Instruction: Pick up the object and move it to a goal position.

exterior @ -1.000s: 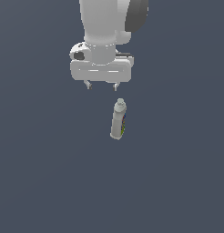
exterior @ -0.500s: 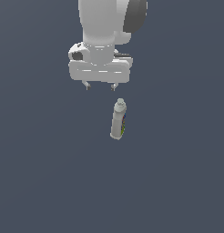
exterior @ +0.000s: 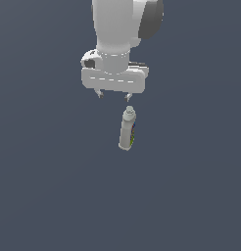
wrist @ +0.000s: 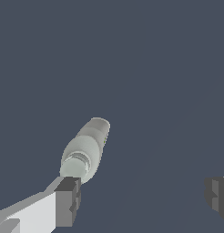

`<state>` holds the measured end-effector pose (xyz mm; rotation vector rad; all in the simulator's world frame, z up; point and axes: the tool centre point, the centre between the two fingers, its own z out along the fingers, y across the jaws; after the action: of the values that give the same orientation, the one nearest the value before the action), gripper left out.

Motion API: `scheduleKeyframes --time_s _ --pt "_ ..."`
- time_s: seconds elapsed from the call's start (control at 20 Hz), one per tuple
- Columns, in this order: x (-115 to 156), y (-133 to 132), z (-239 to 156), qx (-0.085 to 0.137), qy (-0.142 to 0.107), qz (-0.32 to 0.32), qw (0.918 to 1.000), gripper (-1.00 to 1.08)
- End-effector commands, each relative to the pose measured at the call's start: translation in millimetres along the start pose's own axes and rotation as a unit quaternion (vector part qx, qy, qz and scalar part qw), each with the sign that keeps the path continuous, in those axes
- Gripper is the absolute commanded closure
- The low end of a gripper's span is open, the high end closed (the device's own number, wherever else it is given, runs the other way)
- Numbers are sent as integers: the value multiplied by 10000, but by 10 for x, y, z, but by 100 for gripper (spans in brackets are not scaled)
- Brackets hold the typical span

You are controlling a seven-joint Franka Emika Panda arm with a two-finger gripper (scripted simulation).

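One slim, pale bottle [exterior: 127, 129] with a rounded cap and colourful side label stands on the smooth grey floor [exterior: 49, 186]. We see the gripper [exterior: 114, 95] spread wide, empty, just above its cap.

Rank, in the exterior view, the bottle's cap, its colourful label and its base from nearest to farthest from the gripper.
Measured from the open gripper:
1. Cap, just below the fingertip on the exterior view's right.
2. Label, along the bottle's side, mid-body.
3. Base, the end pointing away.
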<state>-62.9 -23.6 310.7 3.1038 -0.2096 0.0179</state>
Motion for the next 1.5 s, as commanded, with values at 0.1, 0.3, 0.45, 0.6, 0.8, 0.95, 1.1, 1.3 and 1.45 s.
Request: scheduleKeyframes --time_s 0.1,0.3,0.45,0.6,0.8,0.95,1.1,1.3,1.45 --pt "-7 -152 68 35 -15 383 9993 -92" --pt "-19 -307 137 70 -35 782 9969 -92" --pt "-30 -407 182 91 -50 1040 9945 -92" --pt "-40 -489 219 108 -64 1251 9921 -92" --pt "-52 -570 256 124 -78 1459 9892 -92" --pt "-58 -609 273 132 -86 1560 9876 -92" --pt "-61 -630 283 135 -90 1615 9867 -92" --pt "-62 -630 286 135 -91 1606 9869 -92" --pt "-64 -631 332 135 -91 1609 9868 -92"
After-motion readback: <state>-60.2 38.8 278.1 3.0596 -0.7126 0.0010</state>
